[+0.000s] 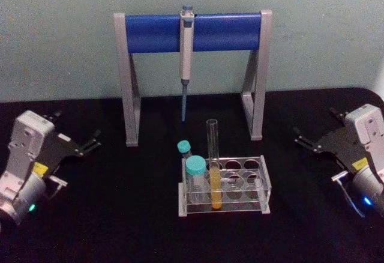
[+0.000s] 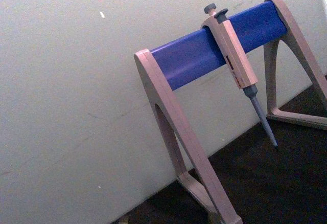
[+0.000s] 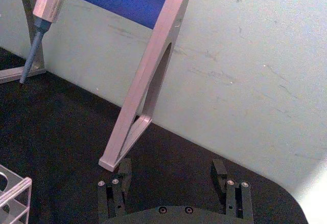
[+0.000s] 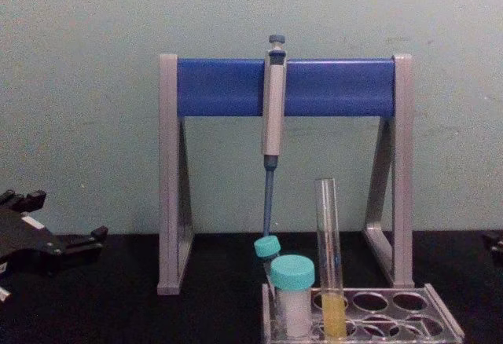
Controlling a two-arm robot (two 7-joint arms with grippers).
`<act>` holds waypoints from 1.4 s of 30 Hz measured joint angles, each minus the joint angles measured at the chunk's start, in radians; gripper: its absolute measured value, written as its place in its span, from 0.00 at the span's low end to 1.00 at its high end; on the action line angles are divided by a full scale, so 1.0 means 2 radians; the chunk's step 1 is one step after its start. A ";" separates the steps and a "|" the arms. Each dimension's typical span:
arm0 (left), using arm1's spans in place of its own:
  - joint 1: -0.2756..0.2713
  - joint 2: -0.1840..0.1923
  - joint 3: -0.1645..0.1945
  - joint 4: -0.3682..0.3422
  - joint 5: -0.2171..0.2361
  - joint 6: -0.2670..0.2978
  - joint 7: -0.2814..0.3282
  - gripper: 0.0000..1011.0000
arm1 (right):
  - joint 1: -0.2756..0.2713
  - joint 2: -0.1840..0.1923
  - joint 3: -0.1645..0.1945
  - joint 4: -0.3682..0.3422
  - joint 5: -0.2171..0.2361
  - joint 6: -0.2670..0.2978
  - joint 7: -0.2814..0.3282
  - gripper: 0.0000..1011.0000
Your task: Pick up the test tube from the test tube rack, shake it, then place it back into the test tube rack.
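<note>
The test tube (image 1: 212, 155) stands upright in a front hole of the clear test tube rack (image 1: 264, 185) at mid-table, yellow-orange liquid filling its lower part. The chest view shows the test tube (image 4: 328, 250) rising well above the rack (image 4: 444, 322). My left gripper (image 1: 77, 128) rests at the table's left side, far from the rack, open and holding nothing; it also sits at the left edge of the chest view (image 4: 55, 220). My right gripper (image 1: 316, 126) rests at the right side, open and empty. In the right wrist view its fingers (image 3: 124, 172) stand wide apart.
Two teal-capped vials (image 1: 194, 168) stand in the rack just left of the tube. Behind it a tall grey-and-blue pipette stand (image 1: 150, 33) holds a hanging pipette (image 1: 186, 53), whose tip points down behind the rack. Bare black table lies between each gripper and the rack.
</note>
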 joint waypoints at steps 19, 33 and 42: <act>0.000 0.000 0.000 0.000 0.000 0.000 0.000 0.99 | 0.000 0.000 0.000 0.000 0.000 0.000 0.000 0.99; 0.000 0.000 0.000 0.000 0.000 0.000 0.000 0.99 | 0.000 0.000 0.000 0.000 0.000 0.000 0.000 0.99; 0.000 0.000 0.000 0.000 0.000 0.000 0.000 0.99 | 0.000 0.000 0.000 0.000 0.000 0.000 0.000 0.99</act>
